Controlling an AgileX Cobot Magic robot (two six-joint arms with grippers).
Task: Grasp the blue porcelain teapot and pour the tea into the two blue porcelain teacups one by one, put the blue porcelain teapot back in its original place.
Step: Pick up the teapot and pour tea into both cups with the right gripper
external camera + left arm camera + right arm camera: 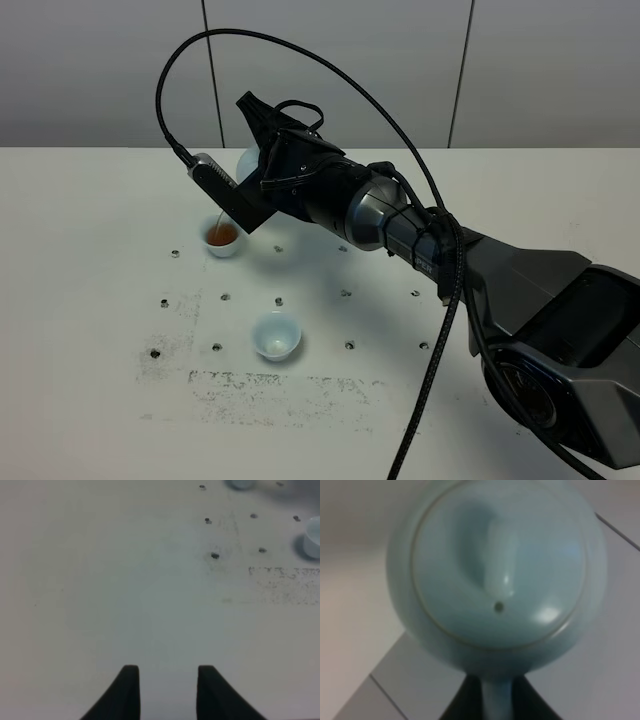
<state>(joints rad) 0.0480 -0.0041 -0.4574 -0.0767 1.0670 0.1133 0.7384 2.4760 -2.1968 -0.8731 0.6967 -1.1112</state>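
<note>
The blue porcelain teapot point(246, 163) hangs tilted above the far teacup point(222, 238), mostly hidden behind my right gripper point(258, 140). A thin brown stream falls from it into that cup, which holds tea. In the right wrist view the teapot's lid and knob point(497, 565) fill the frame, and my right gripper point(495, 700) is shut on the handle. The near teacup point(276, 334) stands empty in front. My left gripper point(167, 690) hovers high over bare table, its fingers apart with nothing between them. Both cups show at that view's edge, the near teacup point(312, 537) and the far teacup point(240, 484).
The white table point(90, 260) has small dark screw holes and a scuffed grey patch point(280, 385) near the front. My right arm point(520, 290) and its black cable point(440, 330) stretch in from the right. A grey wall panel stands behind.
</note>
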